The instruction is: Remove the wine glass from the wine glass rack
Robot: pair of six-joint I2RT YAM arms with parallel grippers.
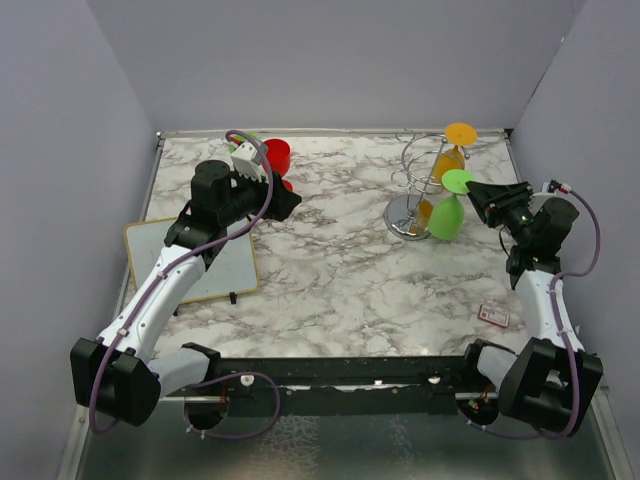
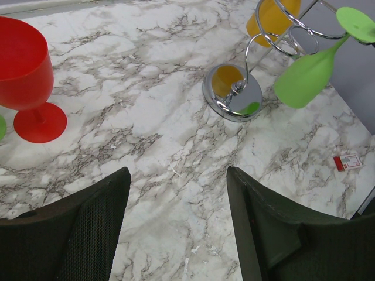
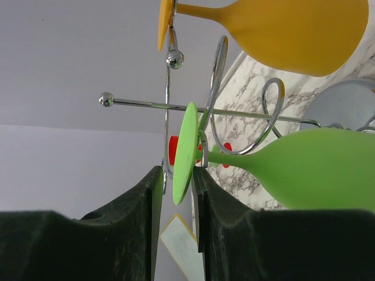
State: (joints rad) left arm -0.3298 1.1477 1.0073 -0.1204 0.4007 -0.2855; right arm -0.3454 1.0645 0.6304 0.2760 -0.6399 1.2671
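The silver wire wine glass rack (image 1: 406,226) stands at the back right, also in the left wrist view (image 2: 234,93) and right wrist view (image 3: 218,64). A green wine glass (image 1: 446,215) hangs upside down from it by its foot, with an orange one (image 1: 450,160) behind it. My right gripper (image 1: 472,192) is at the green glass's foot (image 3: 186,146). Its fingers are narrowly apart on either side of the foot's rim: one touches it, and a thin gap shows at the other. My left gripper (image 1: 288,203) is open and empty above the marble (image 2: 176,181).
A red wine glass (image 1: 277,155) stands upright at the back left, close to my left gripper (image 2: 20,64). A yellow-framed whiteboard (image 1: 200,260) lies at the left. A small red and white card (image 1: 494,315) lies near the right arm. Grey walls enclose the table.
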